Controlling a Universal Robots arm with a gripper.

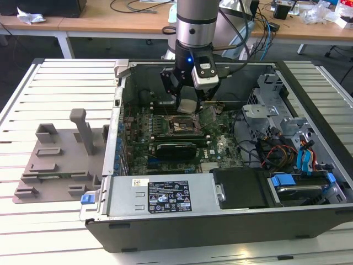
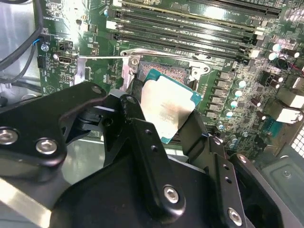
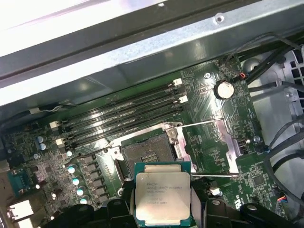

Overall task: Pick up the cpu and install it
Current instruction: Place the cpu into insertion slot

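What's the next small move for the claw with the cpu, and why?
Probably nudge the cpu until it sits squarely over the socket, without descending yet. The claw is shut on the cpu's edges. In both wrist views the cpu overlaps just one edge of the open socket, whose contacts lie bare, so it does not look centred.
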